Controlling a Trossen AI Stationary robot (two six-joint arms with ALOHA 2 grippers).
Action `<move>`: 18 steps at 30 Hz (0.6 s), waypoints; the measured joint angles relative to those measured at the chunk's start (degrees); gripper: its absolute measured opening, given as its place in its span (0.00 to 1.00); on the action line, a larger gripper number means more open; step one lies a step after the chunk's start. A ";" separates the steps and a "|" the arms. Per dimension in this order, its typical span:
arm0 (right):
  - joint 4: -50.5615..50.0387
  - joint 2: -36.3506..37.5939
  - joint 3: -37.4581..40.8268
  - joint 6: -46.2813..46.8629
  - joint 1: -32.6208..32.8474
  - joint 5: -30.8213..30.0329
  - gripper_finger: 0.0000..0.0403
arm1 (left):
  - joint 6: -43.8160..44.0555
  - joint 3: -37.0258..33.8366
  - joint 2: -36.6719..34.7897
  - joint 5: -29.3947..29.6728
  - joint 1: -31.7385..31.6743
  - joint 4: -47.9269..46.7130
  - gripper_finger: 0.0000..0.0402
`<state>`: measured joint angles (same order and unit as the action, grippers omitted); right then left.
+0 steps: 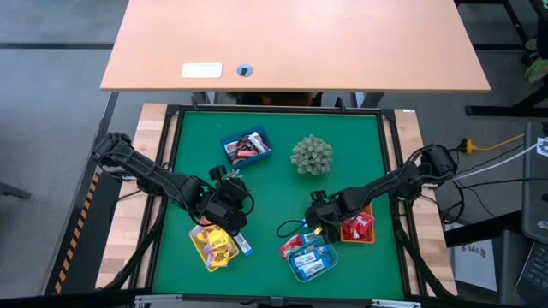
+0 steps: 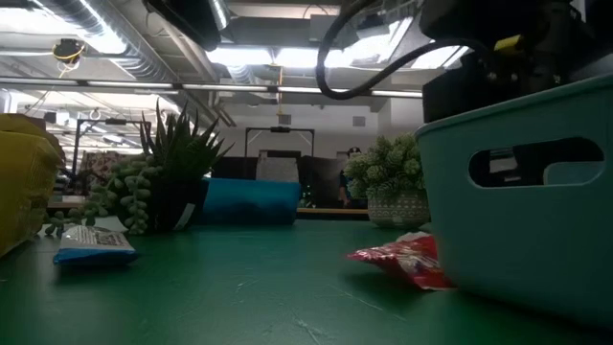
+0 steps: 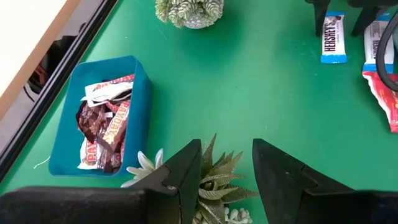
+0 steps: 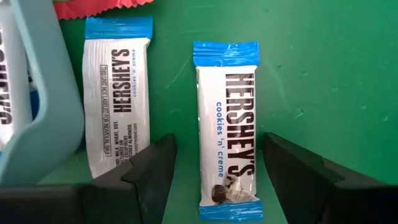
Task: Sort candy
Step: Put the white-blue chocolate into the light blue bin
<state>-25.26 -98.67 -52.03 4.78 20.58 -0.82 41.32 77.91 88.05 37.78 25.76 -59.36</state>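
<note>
From above, the right gripper point(image 1: 313, 224) hangs beside the teal tray point(image 1: 312, 261); the left gripper point(image 1: 229, 184) waits farther off, fingers apart and empty. The right wrist view shows wide-open fingers point(image 4: 152, 171) straddling a blue-and-white candy point(image 4: 226, 129), unheld, near that tray's wall.

Four small trays sit on the green worktop point(image 1: 274, 197): a blue one point(image 1: 247, 146) at 11 o'clock, yellow point(image 1: 214, 246) at 7, teal point(image 1: 312, 262) at 5, orange point(image 1: 358, 228) at 4. Two artificial plants: point(image 1: 311, 155), point(image 1: 229, 177). Two arms.
</note>
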 joint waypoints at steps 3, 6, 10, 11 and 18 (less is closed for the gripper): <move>-0.02 -0.08 0.00 0.00 0.00 0.02 0.60 | 0.00 0.00 0.00 0.00 0.02 0.03 0.32; -0.02 -0.12 0.02 -0.02 0.00 0.39 0.60 | 0.00 0.00 0.00 0.00 0.02 0.03 0.32; -0.04 -0.18 0.07 -0.07 0.00 1.04 0.56 | 0.00 0.00 0.00 0.00 0.02 0.05 0.32; -0.04 -0.20 0.07 -0.07 0.00 1.07 0.54 | 0.00 0.00 0.00 0.00 0.02 0.05 0.32; -0.04 -0.24 0.13 -0.09 0.00 1.44 0.37 | 0.00 0.00 0.00 0.00 0.02 0.05 0.32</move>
<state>-25.30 -98.91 -51.90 4.69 20.58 0.62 41.32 77.91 88.05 37.78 25.78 -59.31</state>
